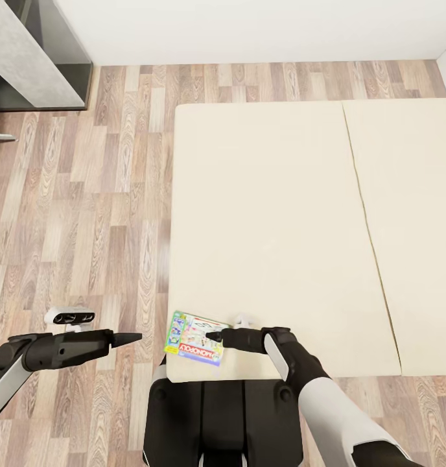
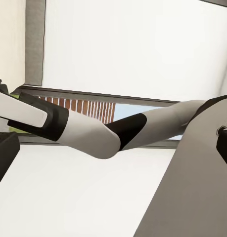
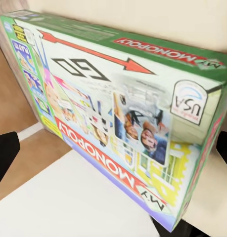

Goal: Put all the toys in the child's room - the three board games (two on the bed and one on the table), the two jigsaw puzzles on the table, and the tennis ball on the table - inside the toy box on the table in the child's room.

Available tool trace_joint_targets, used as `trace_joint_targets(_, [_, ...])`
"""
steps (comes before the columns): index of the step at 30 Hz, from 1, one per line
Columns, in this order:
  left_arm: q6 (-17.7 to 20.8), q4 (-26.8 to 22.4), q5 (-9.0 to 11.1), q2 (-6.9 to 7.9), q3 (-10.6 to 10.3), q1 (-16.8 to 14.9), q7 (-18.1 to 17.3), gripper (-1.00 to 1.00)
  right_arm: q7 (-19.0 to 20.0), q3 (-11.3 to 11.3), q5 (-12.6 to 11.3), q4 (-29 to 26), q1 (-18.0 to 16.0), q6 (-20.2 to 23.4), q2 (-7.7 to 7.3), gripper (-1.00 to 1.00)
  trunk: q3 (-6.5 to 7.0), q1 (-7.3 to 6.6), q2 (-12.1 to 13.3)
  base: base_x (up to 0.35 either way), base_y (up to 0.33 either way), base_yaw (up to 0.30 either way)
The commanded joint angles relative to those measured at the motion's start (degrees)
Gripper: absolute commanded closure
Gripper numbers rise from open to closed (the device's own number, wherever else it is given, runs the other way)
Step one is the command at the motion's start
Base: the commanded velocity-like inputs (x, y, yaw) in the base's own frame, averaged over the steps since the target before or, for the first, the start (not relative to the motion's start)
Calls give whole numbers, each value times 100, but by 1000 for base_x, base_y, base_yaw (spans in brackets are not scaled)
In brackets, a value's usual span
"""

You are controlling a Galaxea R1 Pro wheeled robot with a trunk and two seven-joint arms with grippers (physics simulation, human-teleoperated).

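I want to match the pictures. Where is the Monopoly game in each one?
Head view: the Monopoly game lies near the bottom middle, on the bed's near corner.
Left wrist view: not in it.
Right wrist view: the box spans most of the picture.
Shared landmark: the cream bed.

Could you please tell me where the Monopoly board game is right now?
In the head view, the flat blue-green Monopoly box lies on the cream bed's near left corner, directly ahead of the right gripper.
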Motion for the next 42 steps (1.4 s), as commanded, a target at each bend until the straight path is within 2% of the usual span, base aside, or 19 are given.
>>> trace_joint_targets(1, [61,0,27,7,-17,-3,-11,-100,0,9,-59,-6,-1,47,-2,-100,-6,3,-9,0,0,0])
trace_joint_targets(10, [68,0,27,1,-17,-3,-11,-100,259,16,-59,-15,2,83,-8,-100,-6,3,-9,0,0,0])
trace_joint_targets(34, [84,0,24,-6,0,5,-11,-100,284,-10,-68,-34,18,78,7,-100,-6,3,-9,0,16,0])
trace_joint_targets(42, [84,0,24,14,9,14,-11,-100,284,-8,-68,-32,17,80,-41,-100,-6,3,-9,0,0,0])
